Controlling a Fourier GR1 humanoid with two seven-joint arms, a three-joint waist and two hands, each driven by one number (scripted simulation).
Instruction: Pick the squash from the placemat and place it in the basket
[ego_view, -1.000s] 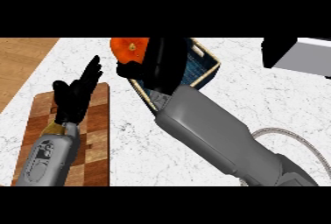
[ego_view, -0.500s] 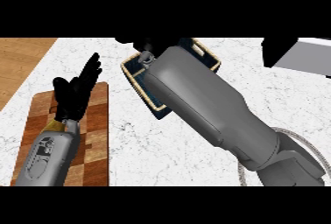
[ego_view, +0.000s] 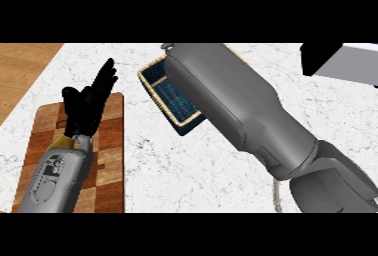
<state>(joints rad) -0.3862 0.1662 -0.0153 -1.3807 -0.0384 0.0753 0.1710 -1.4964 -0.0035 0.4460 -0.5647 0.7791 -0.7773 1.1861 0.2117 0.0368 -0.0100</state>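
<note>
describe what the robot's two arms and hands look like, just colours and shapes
The left forearm is a rounded grey casing with dark cut-out markings and a small tan band at the wrist, ending in a black left hand with slim fingers. The right forearm is a much bulkier smooth grey shell, stepping into darker grey segments near the lower edge. Its hand is out of view.

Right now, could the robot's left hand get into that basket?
Probably not easily. The left hand rests open above the wooden board, beside the basket, but the right forearm lies across most of the basket, covering its opening.
</note>
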